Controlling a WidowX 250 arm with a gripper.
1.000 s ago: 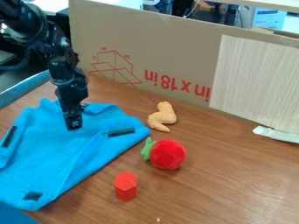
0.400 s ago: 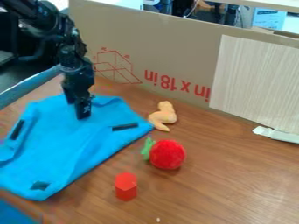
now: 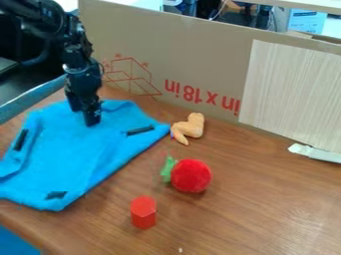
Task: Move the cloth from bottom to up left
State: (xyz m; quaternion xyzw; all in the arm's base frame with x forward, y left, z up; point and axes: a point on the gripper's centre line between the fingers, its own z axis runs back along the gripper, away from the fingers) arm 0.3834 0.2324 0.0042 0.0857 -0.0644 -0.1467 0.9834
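At the upper left of the camera view, the black gripper [image 3: 87,118] hangs down with its tip at the upper part of the cloth, where the fabric is wrinkled around it. How its fingers stand cannot be made out. The blue cloth [image 3: 83,154] lies spread over the left side of the table, with several black patches near its edges. Its right corner is beside the toy chicken wing.
A yellow-orange toy wing [image 3: 190,127], a red plush ball with green leaves [image 3: 191,176] and a red hexagonal block [image 3: 143,212] stand right of the cloth on the wooden table [image 3: 259,209]. A cardboard wall [image 3: 180,55] closes off the back.
The gripper first went right and up, then slightly left and up. The cloth slid upward along with it, its lower edge rising clearly. The toy wing shifted and turned a little.
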